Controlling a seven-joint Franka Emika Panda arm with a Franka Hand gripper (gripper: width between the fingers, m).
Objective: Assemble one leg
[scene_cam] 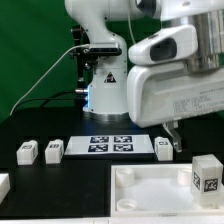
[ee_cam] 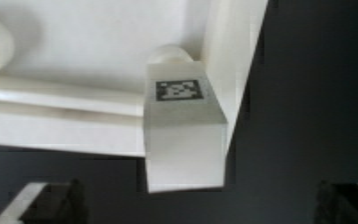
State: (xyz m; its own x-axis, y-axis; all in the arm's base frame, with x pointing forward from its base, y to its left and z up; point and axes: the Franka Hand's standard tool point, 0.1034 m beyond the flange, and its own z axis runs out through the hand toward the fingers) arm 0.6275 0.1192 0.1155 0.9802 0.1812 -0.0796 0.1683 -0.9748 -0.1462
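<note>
A leg (scene_cam: 206,176), a small white block with a marker tag, stands upright at the right end of the large white panel (scene_cam: 150,190). In the wrist view this leg (ee_cam: 185,130) rests against the panel's edge (ee_cam: 87,100), with its tag facing the camera. My gripper (ee_cam: 197,212) is open. Its dark fingertips (ee_cam: 43,205) are spread wide to either side of the leg and do not touch it. In the exterior view the gripper (scene_cam: 176,138) hangs above and behind the leg. Three more legs lie on the table: two on the left (scene_cam: 27,152) (scene_cam: 54,150) and one (scene_cam: 163,149) by the marker board.
The marker board (scene_cam: 110,143) lies flat in front of the robot base (scene_cam: 105,85). A white part (scene_cam: 3,185) shows at the left edge of the exterior view. A black cable runs behind the base. The table is black.
</note>
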